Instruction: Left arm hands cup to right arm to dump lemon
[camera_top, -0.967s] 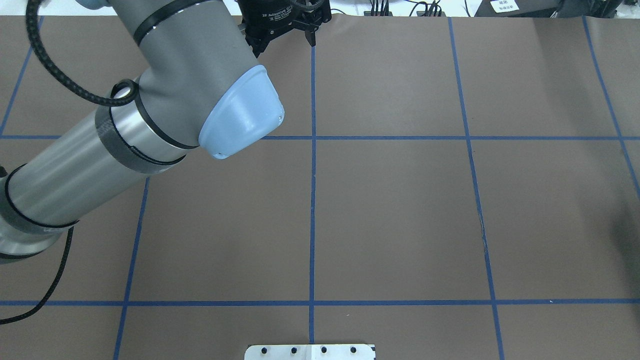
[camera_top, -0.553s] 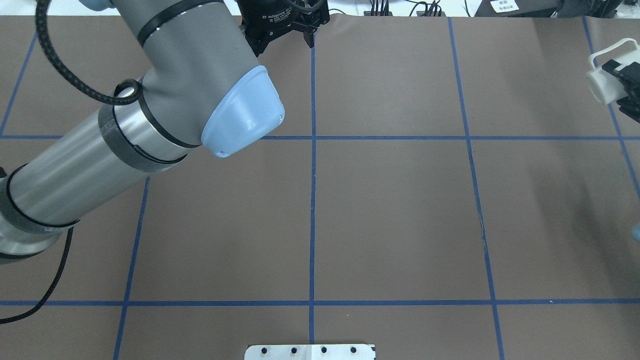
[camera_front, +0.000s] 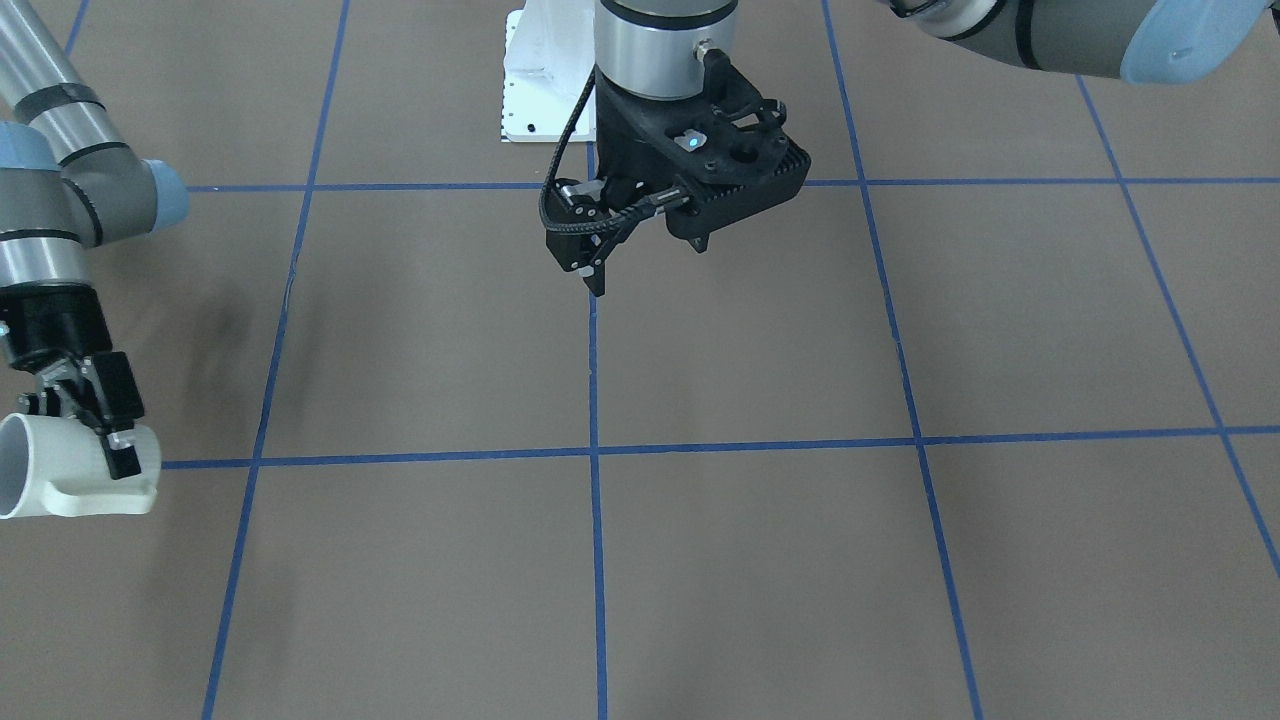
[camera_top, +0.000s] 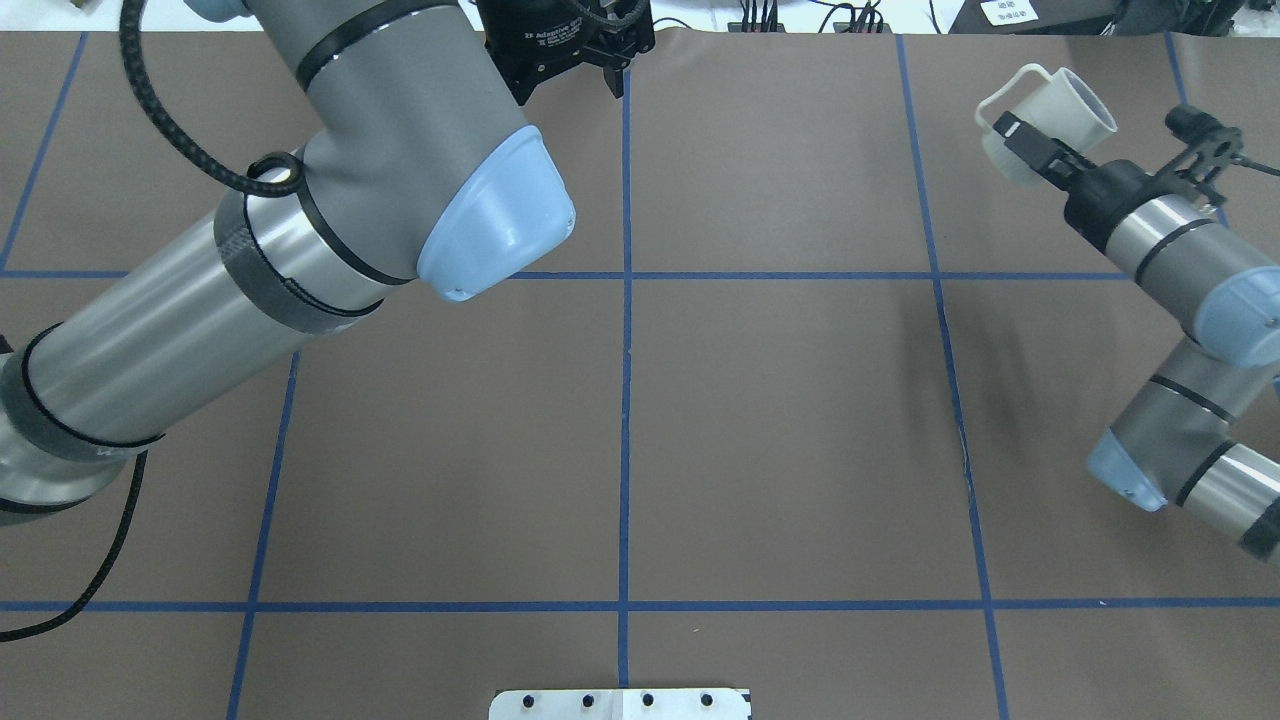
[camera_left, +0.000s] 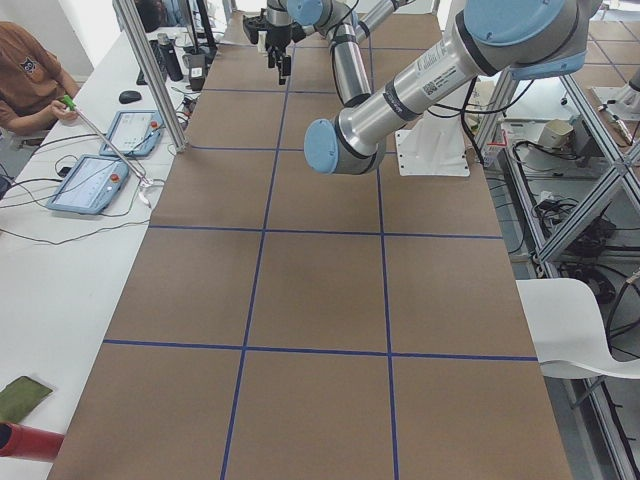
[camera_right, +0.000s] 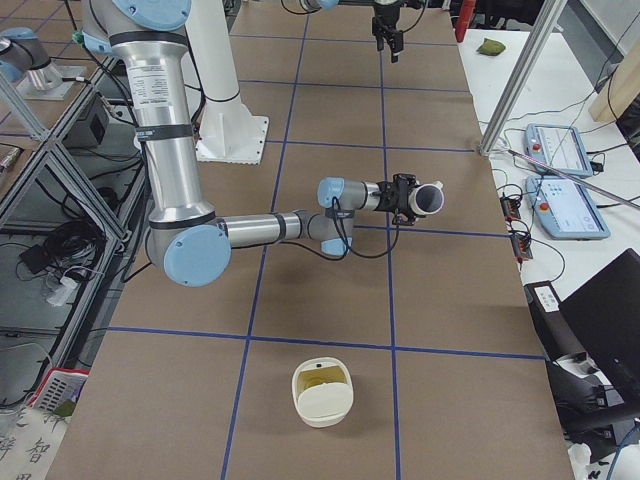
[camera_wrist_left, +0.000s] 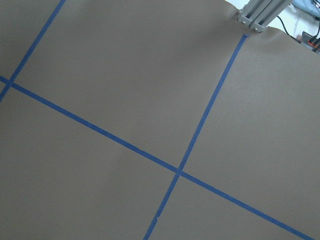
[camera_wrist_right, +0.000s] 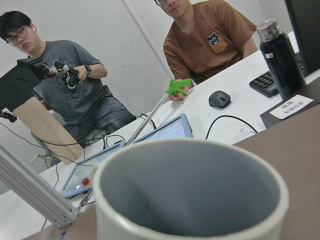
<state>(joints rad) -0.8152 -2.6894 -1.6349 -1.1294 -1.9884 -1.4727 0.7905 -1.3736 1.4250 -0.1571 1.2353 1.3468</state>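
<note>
My right gripper (camera_top: 1030, 138) is shut on the cream-white cup (camera_top: 1050, 115) and holds it above the table near the far right. The cup lies tilted on its side, with its handle toward the table's middle and its mouth turned away. It also shows in the front view (camera_front: 60, 475) and the right side view (camera_right: 427, 197). Its grey inside shows in the lower part of the right wrist view (camera_wrist_right: 190, 200), and no lemon shows in it. My left gripper (camera_top: 567, 85) is open and empty over the far edge by the centre line, also in the front view (camera_front: 590, 270).
A cream container (camera_right: 322, 392) with a pale yellowish shape inside stands on the table at the robot's right end. Blue tape lines grid the brown table (camera_top: 780, 440). Two operators (camera_wrist_right: 205, 35) sit at a side table with tablets beyond the far edge.
My right arm has come in from the right edge with the cup and moved it left and farther away. My left arm has shifted slightly to the right.
</note>
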